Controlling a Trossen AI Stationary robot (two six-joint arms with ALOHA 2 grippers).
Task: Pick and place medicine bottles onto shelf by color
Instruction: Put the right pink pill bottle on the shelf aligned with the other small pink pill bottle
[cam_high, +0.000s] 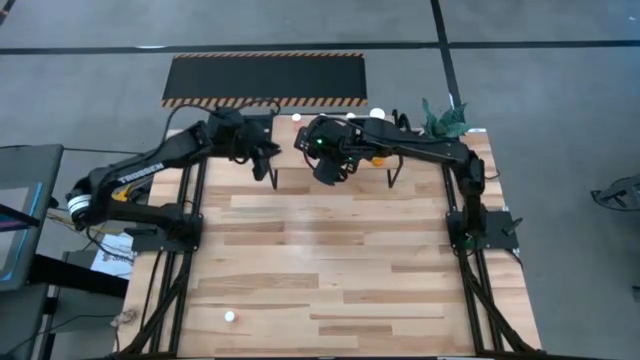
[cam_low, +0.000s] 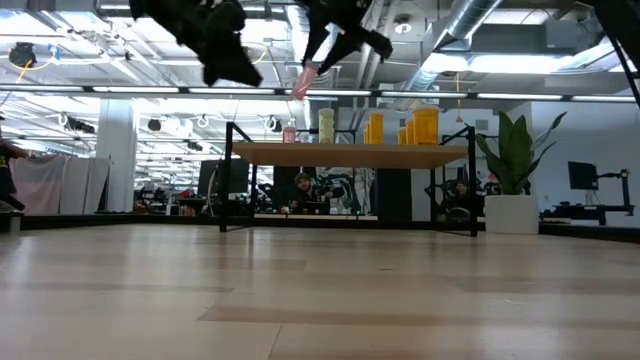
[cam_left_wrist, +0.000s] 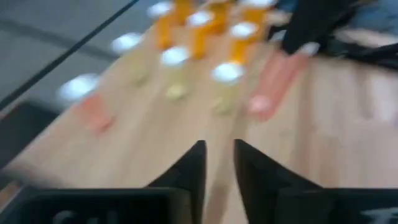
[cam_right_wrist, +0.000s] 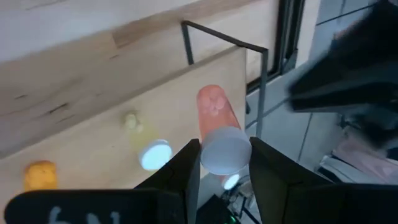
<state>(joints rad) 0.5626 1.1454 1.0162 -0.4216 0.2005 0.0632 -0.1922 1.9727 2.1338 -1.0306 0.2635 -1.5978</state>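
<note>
Nearly done: our right gripper (cam_right_wrist: 221, 163) clenches a red-pink bottle (cam_right_wrist: 217, 127) by its cap, over the shelf (cam_low: 350, 155) at the table's 12 o'clock. Our left gripper (cam_left_wrist: 219, 163) hovers beside, jaws slightly parted, empty. On the shelf we count six orange bottles, three yellow-green, one red-pink; one stray bottle (cam_high: 230, 316) remains near 7 o'clock.

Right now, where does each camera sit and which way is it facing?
High: overhead, straight down on table, both arms.
Low: tabletop height, level toward shelf; arms enter from above.
Left wrist: behind left gripper, facing capped bottles.
Right wrist: behind right gripper, clamping a red-pink bottle above the shelf.
Shared: that bottle shows in the low view too.
</note>
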